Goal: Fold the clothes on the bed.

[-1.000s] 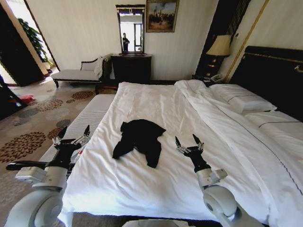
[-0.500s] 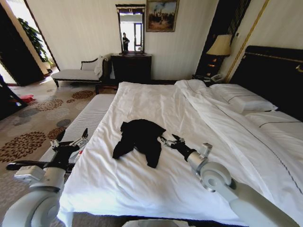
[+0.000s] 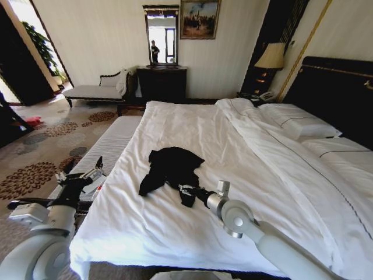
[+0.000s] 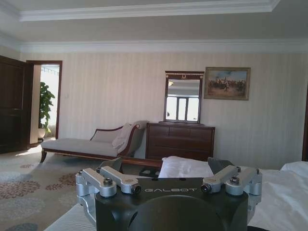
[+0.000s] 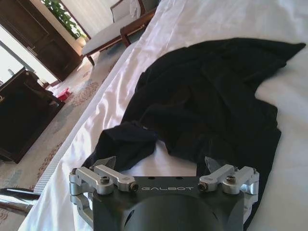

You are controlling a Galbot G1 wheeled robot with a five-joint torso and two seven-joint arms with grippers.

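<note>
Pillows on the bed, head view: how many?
2 visible. One pillow lies by the headboard, nearer the lamp. The second pillow lies beside it, cut off by the picture's right edge. More could be hidden past that edge.

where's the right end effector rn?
In the head view the right end effector is low over the bed, at the near edge of the crumpled black T-shirt, fingers open. The left end effector hangs off the bed's left side.

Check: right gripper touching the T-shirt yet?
Cannot tell. In the head view the right gripper overlaps the T-shirt's near edge; in the right wrist view the open fingers straddle the cloth, contact not plainly visible.
</note>
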